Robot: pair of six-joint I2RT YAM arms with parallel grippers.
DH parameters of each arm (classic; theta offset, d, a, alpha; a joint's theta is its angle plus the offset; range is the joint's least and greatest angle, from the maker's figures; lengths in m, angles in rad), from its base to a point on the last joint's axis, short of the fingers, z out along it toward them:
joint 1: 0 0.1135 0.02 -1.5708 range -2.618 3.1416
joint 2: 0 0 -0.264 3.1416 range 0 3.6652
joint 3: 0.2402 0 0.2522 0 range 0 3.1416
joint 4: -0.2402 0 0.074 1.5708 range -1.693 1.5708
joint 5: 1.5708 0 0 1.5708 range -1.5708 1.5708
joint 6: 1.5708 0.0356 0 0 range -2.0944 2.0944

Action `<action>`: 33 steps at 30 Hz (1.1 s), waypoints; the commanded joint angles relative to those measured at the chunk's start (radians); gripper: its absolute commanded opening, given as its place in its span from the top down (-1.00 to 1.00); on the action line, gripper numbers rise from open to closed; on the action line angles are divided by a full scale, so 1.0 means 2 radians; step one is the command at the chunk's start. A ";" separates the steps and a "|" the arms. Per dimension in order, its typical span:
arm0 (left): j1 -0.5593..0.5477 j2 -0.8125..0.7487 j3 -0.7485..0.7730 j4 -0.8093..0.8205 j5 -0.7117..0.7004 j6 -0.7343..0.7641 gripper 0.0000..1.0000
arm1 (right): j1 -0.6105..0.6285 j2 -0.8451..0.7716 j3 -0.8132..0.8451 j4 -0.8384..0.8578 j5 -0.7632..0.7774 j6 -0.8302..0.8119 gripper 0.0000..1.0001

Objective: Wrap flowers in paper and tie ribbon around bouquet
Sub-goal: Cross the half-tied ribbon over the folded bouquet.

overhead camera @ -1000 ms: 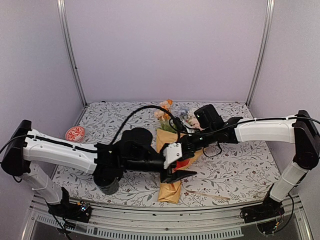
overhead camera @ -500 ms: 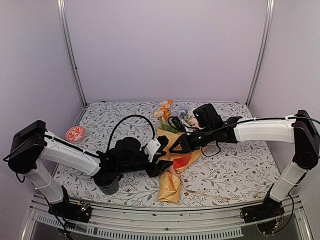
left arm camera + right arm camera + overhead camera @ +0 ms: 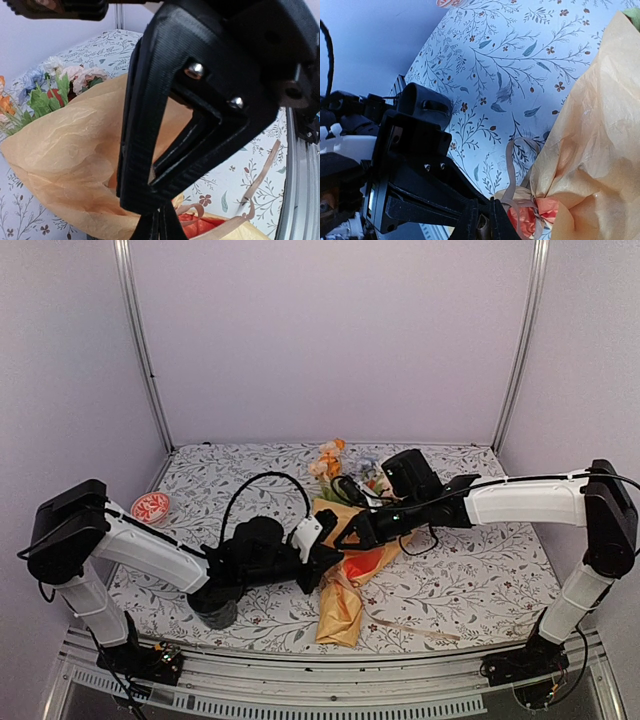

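Paper (image 3: 340,612) in mustard yellow encloses the flowers (image 3: 330,458) as a cone. From above, the bouquet (image 3: 350,565) lies along the middle of the counter (image 3: 480,570), with its heads toward the far wall and its narrow end toward the arms. The left end effector (image 3: 330,560) and right end effector (image 3: 352,536) meet from opposite sides at the cone's waist, probably because the tie belongs there. A free tail of ribbon (image 3: 415,630) trails on the counter to the right. Seen from the left wrist, the left end effector (image 3: 160,227) is pressed together just above the gathered paper, beside a ribbon loop and a patch of the orange-red underside. Whether the strand is caught in it I cannot tell. Seen from the right wrist, the right end effector (image 3: 481,225) is all but pressed together, just opening beside a tan strand of ribbon right by the bunched knot, with the left end effector just beside it. Two end effectors this close suggest the knot is being worked, so the wrapping looks done and the tying not yet finished.
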 commanded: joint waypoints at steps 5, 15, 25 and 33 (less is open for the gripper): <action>0.007 -0.004 -0.028 0.065 0.004 -0.017 1.00 | 0.002 -0.029 -0.015 0.010 0.023 -0.002 0.41; 0.016 -0.004 -0.054 0.124 0.032 -0.039 1.00 | 0.029 -0.076 -0.097 0.096 -0.042 0.002 0.74; 0.022 0.005 -0.065 0.163 0.054 -0.054 1.00 | 0.033 -0.026 -0.096 0.105 0.023 -0.008 0.96; 0.025 0.007 -0.076 0.187 0.059 -0.062 1.00 | 0.021 -0.011 -0.114 0.120 0.037 -0.014 0.96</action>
